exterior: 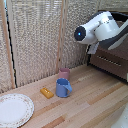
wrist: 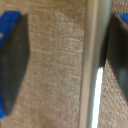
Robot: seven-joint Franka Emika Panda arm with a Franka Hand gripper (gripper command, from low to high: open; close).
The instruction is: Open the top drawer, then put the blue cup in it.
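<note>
The blue cup (exterior: 63, 88) stands upright on the wooden table, its loop handle towards the exterior view's right. A dark-brown dresser (exterior: 111, 62) stands at the exterior view's right. My arm covers most of its top drawer (exterior: 120, 50), of which only a brown strip shows. My gripper (exterior: 93, 48) hangs high in front of the dresser, well above and away from the cup. In the wrist view the gripper (wrist: 64, 65) is open, its black-and-blue fingers (wrist: 12, 62) wide apart with nothing held. Between them I see beige woven fabric and a pale shiny bar (wrist: 92, 65).
A pink cup (exterior: 64, 74) stands just behind the blue one. A small orange block (exterior: 46, 93) lies beside them, and a white patterned plate (exterior: 14, 109) sits at the front left. A woven screen (exterior: 35, 35) with wooden posts closes the back.
</note>
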